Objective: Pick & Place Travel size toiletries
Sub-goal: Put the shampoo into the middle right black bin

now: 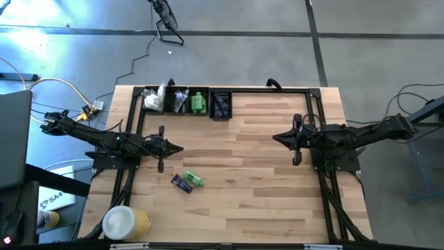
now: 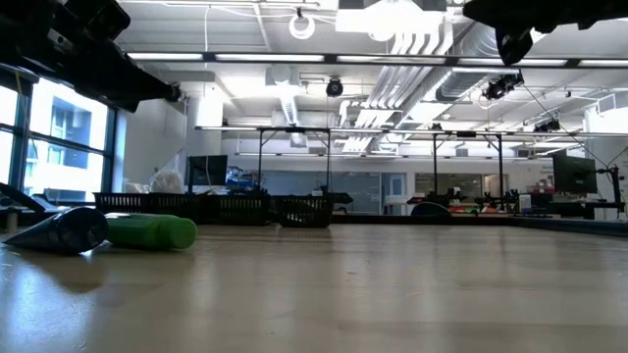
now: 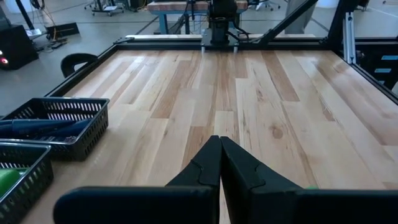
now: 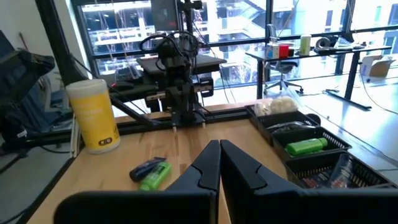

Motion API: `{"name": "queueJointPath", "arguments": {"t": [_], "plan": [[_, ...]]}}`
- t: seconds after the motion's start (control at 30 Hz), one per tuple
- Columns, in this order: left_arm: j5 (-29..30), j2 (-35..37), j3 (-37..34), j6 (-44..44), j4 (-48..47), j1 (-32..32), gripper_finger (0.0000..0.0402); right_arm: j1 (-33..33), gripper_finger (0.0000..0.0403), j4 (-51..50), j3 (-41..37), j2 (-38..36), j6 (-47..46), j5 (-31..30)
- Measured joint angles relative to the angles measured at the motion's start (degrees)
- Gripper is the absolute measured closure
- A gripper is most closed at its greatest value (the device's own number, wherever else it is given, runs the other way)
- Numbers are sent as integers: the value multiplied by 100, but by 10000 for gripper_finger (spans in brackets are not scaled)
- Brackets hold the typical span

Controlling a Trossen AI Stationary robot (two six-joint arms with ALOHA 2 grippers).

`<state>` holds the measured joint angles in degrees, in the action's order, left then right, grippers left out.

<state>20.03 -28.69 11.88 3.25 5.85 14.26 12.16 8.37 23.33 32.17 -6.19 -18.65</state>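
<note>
Hovering clenched and empty, the left end effector (image 1: pixel 179 148) hangs just beyond the green bottle (image 1: pixel 193 180) and dark tube (image 1: pixel 182 183), which lie touching on the tabletop (image 1: pixel 263 180). Risk: closing on both together. Right end effector (image 1: pixel 277 137), clenched, waits well apart.

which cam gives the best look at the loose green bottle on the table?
Right wrist view: green bottle seen whole beside a dark tube. High view shows it tiny; low view side-on; left wrist view barely shows it.
</note>
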Motion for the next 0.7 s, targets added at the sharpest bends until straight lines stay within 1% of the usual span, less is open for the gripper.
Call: {"name": "queueJointPath", "arguments": {"t": [0.13,0.3,0.47,0.53,0.7], "plan": [[0,0,0,2,2,1,402,112,400,-200,0,-247,28,-75],[0,0,0,6,68,0,402,140,399,-215,0,-383,29,-75],[4,-35,5,118,674,2,402,136,399,-217,0,-353,34,-75],[3,-111,15,108,857,2,402,136,399,-217,0,-301,36,-75],[13,-617,260,14,720,1,402,136,399,-217,0,-207,36,-75]]}}
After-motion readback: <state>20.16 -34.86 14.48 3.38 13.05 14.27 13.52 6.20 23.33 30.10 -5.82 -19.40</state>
